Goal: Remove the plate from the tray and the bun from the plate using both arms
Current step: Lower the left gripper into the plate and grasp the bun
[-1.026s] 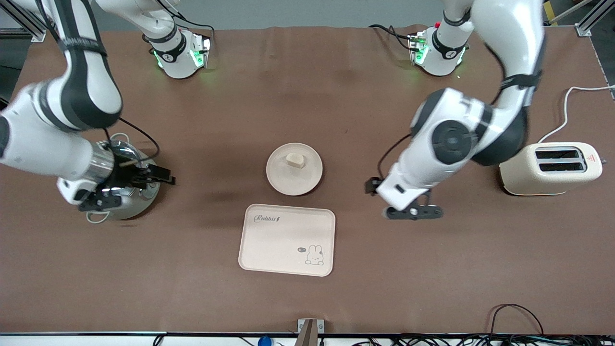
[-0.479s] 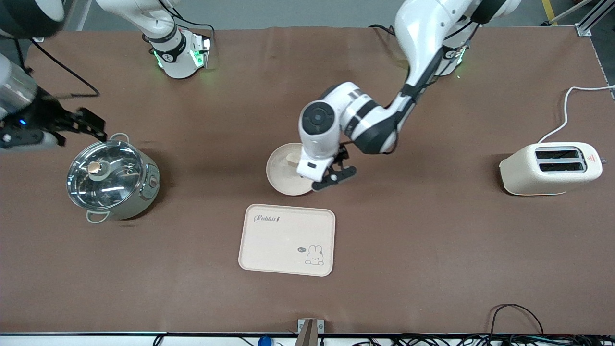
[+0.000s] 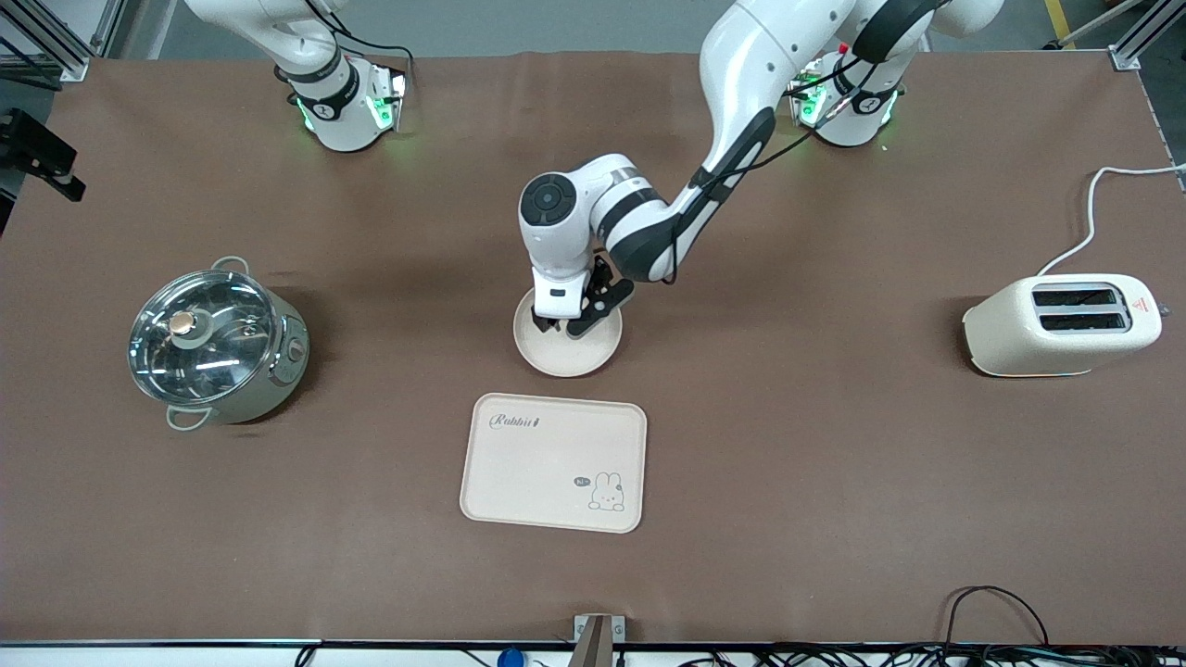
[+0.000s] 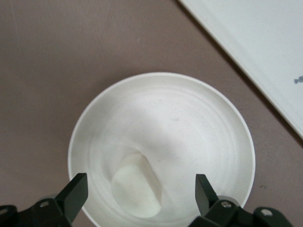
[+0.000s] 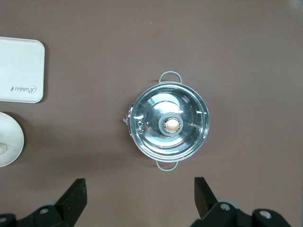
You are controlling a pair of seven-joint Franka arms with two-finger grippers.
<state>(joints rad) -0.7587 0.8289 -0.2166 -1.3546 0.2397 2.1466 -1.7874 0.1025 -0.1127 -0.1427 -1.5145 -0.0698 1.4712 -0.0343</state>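
Observation:
The round cream plate (image 3: 567,354) sits mid-table, just farther from the front camera than the tray. The bun is hidden by the hand in the front view. In the left wrist view it (image 4: 135,191) lies on the plate (image 4: 189,118), flat side tilted up. My left gripper (image 3: 563,324) hangs low over the plate, open, its fingers either side of the bun without touching it (image 4: 140,187). My right gripper (image 5: 139,187) is open and empty, high over the right arm's end of the table. Only a black part of it (image 3: 42,156) shows in the front view.
A steel pot with a glass lid (image 3: 215,345) stands toward the right arm's end. It also shows in the right wrist view (image 5: 170,124). The rabbit tray (image 3: 553,463) lies nearer the camera than the plate. A cream toaster (image 3: 1061,324) stands toward the left arm's end.
My left arm swung from beside the toaster to over the plate and came down around the bun. My right arm rose away from the pot toward the table's end.

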